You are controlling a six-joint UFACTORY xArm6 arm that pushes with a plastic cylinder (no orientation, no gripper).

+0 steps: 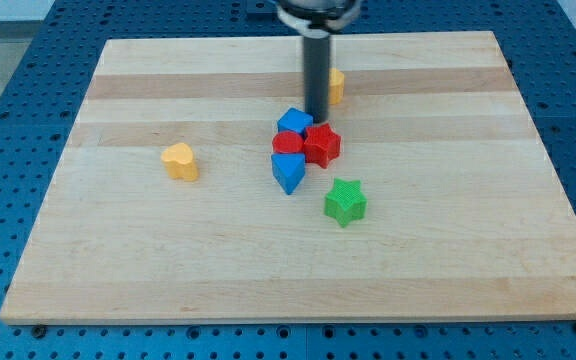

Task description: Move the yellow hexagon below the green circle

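A yellow block point(336, 85), probably the hexagon, sits near the view's top centre, partly hidden behind my rod. My tip point(315, 120) is just below and left of it, touching or almost touching the top of a cluster of blocks. No green circle shows in the view; the only green block is a green star point(345, 201) below the cluster.
The cluster holds a blue block point(293, 122), a red round block point(287, 143), a red star point(322, 144) and a blue triangle-like block point(288, 172). A yellow heart point(180, 160) lies alone at the left. The wooden board point(468, 250) sits on a blue pegboard.
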